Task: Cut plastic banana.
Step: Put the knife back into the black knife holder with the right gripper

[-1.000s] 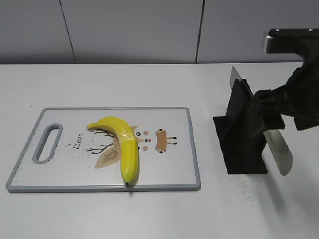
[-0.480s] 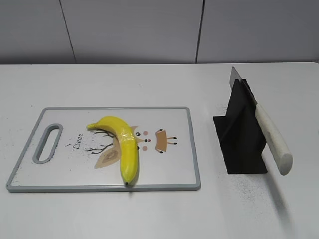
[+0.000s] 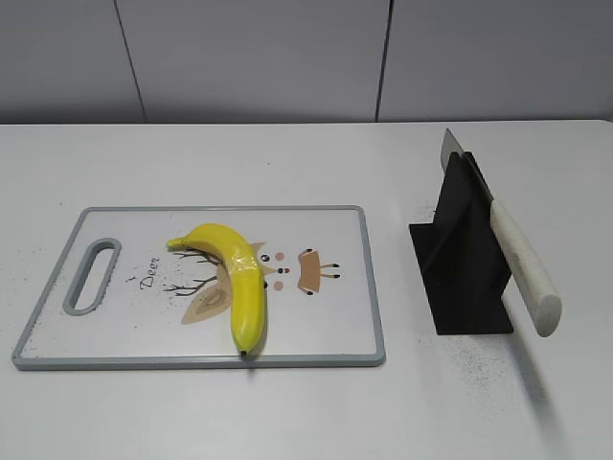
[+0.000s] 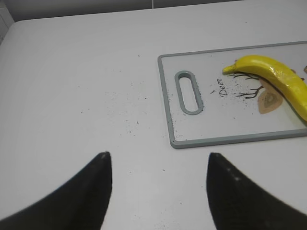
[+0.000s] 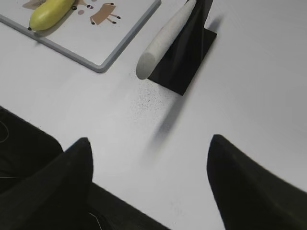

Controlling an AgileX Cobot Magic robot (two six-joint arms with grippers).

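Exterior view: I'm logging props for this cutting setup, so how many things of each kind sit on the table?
Plastic banana: 1
Cutting board: 1
Knife: 1
Black knife stand: 1
Total: 4

Neither hand shows in the exterior view. The left hand and the right hand each show only in their own wrist view, both open and empty.

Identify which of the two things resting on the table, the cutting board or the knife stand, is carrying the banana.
The cutting board, grey-rimmed and left of the black knife stand. The plastic banana lies on it, whereas the stand holds only the white-handled knife.
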